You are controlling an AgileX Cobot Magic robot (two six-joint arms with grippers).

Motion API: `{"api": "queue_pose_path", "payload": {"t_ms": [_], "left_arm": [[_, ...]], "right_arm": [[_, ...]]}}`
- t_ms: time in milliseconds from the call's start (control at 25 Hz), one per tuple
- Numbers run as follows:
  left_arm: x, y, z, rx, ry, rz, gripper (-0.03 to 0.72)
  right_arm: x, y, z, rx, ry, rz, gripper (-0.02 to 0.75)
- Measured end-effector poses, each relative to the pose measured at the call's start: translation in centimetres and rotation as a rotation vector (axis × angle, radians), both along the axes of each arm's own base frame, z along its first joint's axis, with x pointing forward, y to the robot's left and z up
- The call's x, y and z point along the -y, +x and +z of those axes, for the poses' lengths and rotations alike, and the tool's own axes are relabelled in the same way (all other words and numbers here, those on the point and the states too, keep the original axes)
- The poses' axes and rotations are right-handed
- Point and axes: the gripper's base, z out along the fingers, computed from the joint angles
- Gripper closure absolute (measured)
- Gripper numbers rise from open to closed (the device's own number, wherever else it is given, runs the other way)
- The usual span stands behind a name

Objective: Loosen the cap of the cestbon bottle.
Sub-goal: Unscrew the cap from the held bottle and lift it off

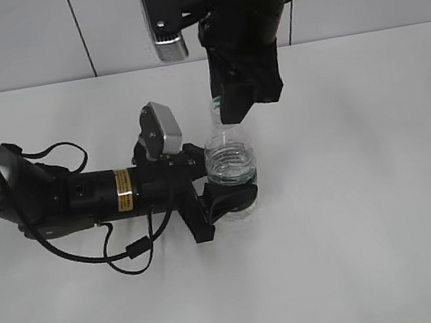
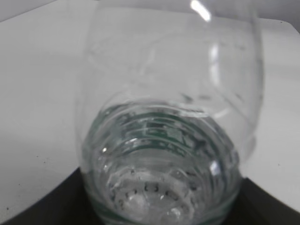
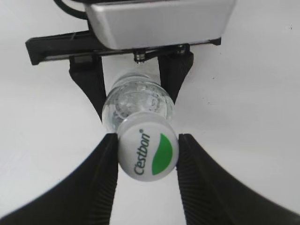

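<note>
The cestbon bottle (image 1: pixel 231 169) is a clear plastic bottle with a green band, standing on the white table. My left gripper (image 1: pixel 225 194) is shut on its lower body from the left; the bottle fills the left wrist view (image 2: pixel 164 140). My right gripper (image 1: pixel 236 102) comes down from above and hides the neck in the exterior view. In the right wrist view the white cap (image 3: pixel 147 151) with its green mark and "Cestbon" lettering sits between my right fingers (image 3: pixel 148 140), which touch it on both sides. The bottle body (image 3: pixel 136 101) shows below the cap.
The white table (image 1: pixel 373 226) spreads around the bottle, with a pale wall behind. The left arm (image 1: pixel 57 199) and its looping cable (image 1: pixel 131 252) lie across the table's left side. The left wrist camera housing (image 3: pixel 159 21) shows above the bottle in the right wrist view.
</note>
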Motion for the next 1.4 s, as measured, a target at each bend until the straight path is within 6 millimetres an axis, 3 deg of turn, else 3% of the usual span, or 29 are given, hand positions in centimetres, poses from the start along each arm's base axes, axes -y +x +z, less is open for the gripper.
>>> {"api": "queue_pose_path", "payload": {"t_ms": [240,400,640,800,960,1240,1400], "left_arm": [[0.0,0.0,0.0,0.001,0.000,-0.001,0.276],[0.0,0.0,0.0,0.001,0.001,-0.003,0.276],[0.0,0.0,0.0,0.002,0.005,-0.001,0.276],[0.0,0.0,0.0,0.002,0.006,-0.001,0.276],[0.0,0.0,0.0,0.002,0.007,-0.001,0.276],[0.0,0.0,0.0,0.002,0.007,-0.001,0.276],[0.0,0.0,0.0,0.003,0.007,-0.001,0.276]], "right_arm": [[0.0,0.0,0.0,0.034,-0.011,0.114,0.441],[-0.1,0.0,0.0,0.019,0.000,0.071,0.424],[-0.4,-0.2,0.1,-0.035,0.048,-0.021,0.208],[-0.4,-0.3,0.3,-0.055,0.058,-0.096,0.162],[0.1,-0.6,1.6,-0.084,0.072,-0.332,0.158],[0.4,-0.7,2.2,-0.275,0.143,-1.007,0.158],[0.4,-0.7,2.2,-0.326,0.159,-1.167,0.162]]}}
